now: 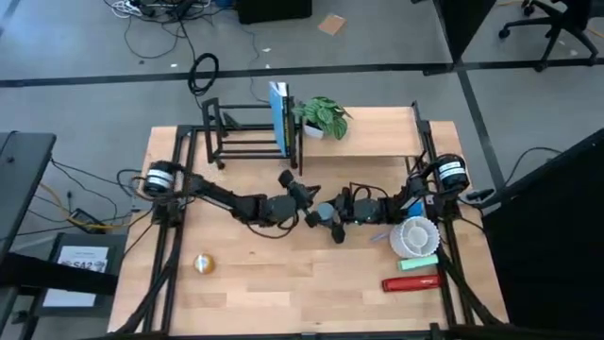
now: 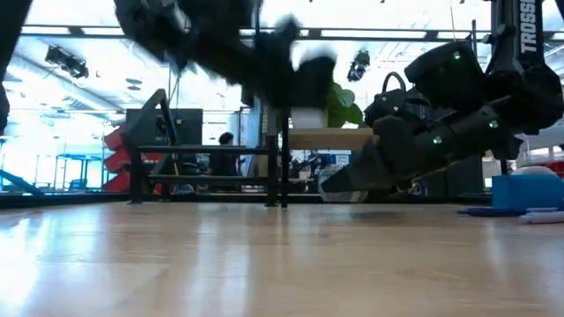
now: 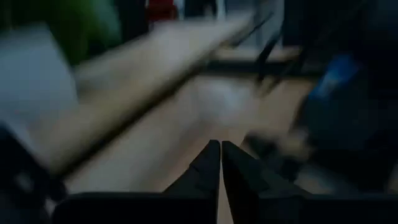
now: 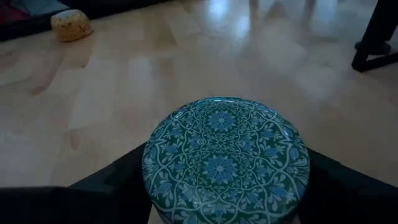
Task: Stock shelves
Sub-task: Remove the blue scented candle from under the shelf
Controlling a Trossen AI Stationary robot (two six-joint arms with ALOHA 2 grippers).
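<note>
Patterned tin (image 4: 225,158) clamped in right gripper (image 4: 225,186), mid-table, well short of shelves (image 1: 373,132). Left gripper (image 3: 221,163) shut, empty, just beside, blurred; arms may collide.

Wooden-topped stand (image 1: 377,132) beside black rod rack (image 1: 247,132), far table edge.

Smooth light wooden tabletop (image 4: 124,93) with soft sheen, glossy patterned teal tin lid (image 4: 225,155), black metal-rod rack (image 1: 247,132)
</note>
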